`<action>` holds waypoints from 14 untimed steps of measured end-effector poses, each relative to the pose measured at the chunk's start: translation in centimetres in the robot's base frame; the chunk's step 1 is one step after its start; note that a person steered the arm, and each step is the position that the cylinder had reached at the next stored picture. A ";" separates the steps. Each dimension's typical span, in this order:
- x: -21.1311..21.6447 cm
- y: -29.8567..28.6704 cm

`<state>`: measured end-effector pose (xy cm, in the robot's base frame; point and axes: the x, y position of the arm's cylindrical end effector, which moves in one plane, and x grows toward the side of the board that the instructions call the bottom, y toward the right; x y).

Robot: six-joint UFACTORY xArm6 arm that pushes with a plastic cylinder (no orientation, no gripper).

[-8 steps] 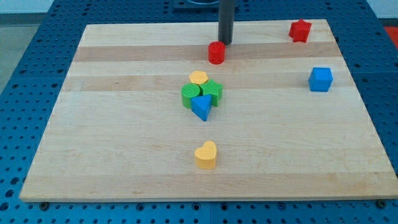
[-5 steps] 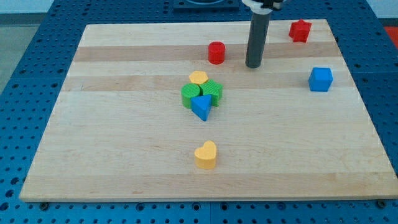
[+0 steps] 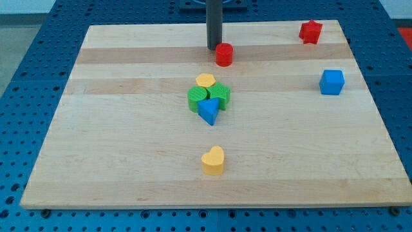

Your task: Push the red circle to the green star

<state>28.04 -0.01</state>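
The red circle [image 3: 223,55] sits near the board's top middle. My tip [image 3: 213,48] stands just to its upper left, close to it or touching. Below them is a tight cluster: a yellow hexagon [image 3: 205,80], a ridged green block [image 3: 220,95] to its lower right, a second green block [image 3: 197,99] at the cluster's left, and a blue triangle [image 3: 208,111] at the cluster's bottom. The ridged green block is the star. The cluster lies about 40 px below the red circle.
A red star-like block [image 3: 310,31] sits at the top right corner. A blue cube [image 3: 332,82] is at the right. A yellow heart [image 3: 213,160] lies near the bottom middle. The wooden board [image 3: 116,148] rests on a blue perforated table.
My tip went from the red circle's upper right out to its right, then back across to its upper left. The blocks have not visibly moved.
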 end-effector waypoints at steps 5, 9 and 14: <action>1.8 4.8; 2.2 7.3; 7.1 4.7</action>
<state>35.18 4.71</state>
